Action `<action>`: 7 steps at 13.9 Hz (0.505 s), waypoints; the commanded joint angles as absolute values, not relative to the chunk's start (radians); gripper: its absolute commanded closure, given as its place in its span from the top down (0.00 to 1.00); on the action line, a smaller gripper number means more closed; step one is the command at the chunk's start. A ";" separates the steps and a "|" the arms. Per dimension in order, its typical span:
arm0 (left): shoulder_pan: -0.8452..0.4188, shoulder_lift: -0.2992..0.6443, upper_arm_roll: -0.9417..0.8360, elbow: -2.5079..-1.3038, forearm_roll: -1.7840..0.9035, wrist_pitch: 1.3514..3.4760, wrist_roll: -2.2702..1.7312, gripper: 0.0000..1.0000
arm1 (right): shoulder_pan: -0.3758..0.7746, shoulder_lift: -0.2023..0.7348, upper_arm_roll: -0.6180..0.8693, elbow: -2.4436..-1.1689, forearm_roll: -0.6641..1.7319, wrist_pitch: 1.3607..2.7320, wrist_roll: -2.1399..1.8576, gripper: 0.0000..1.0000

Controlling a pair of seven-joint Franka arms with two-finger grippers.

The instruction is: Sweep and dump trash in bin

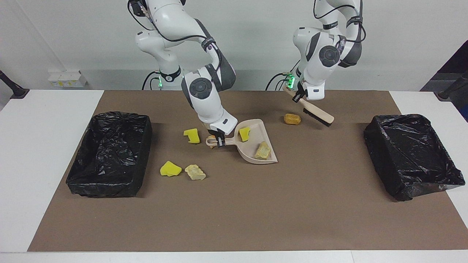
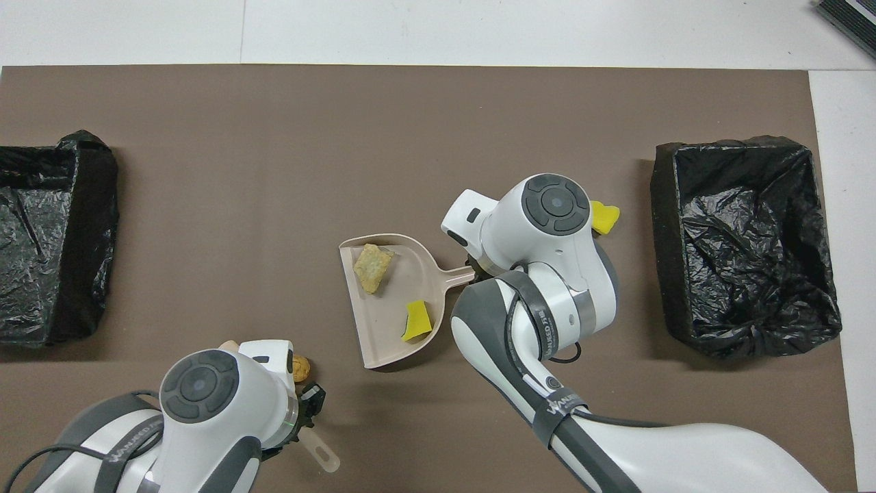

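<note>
My right gripper point(image 1: 219, 141) is shut on the handle of the beige dustpan point(image 1: 258, 145), which holds a yellow chunk point(image 1: 244, 134) and a pale beige lump point(image 1: 263, 150) of trash. My left gripper point(image 1: 298, 95) is shut on the handle of the beige brush point(image 1: 317, 113), whose black bristles slant down beside a golden-brown piece point(image 1: 292, 118). On the mat toward the right arm's end lie two yellow chunks point(image 1: 192, 136) point(image 1: 170, 169) and a beige lump point(image 1: 195, 172). In the overhead view my right arm hides most of its gripper; the dustpan point(image 2: 383, 329) and the golden-brown piece point(image 2: 300, 368) show.
One bin lined with a black bag point(image 1: 109, 155) stands at the right arm's end of the brown mat, another point(image 1: 413, 155) at the left arm's end. The mat point(image 1: 234, 212) covers most of the white table.
</note>
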State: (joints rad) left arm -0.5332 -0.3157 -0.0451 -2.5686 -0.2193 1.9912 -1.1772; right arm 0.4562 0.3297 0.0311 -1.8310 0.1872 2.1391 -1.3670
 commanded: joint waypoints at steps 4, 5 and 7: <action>-0.552 -0.241 -0.032 -2.537 -0.363 2.135 -0.757 0.00 | 0.456 0.318 0.035 -1.859 0.166 2.167 -1.351 0.00; -0.557 -0.230 -0.032 -2.533 -0.394 2.169 -0.685 0.00 | 0.454 0.318 0.035 -1.859 0.166 2.168 -1.351 0.00; -0.625 -0.212 -0.032 -2.516 -0.443 2.270 -0.611 0.00 | 0.454 0.318 0.035 -1.859 0.166 2.167 -1.351 0.00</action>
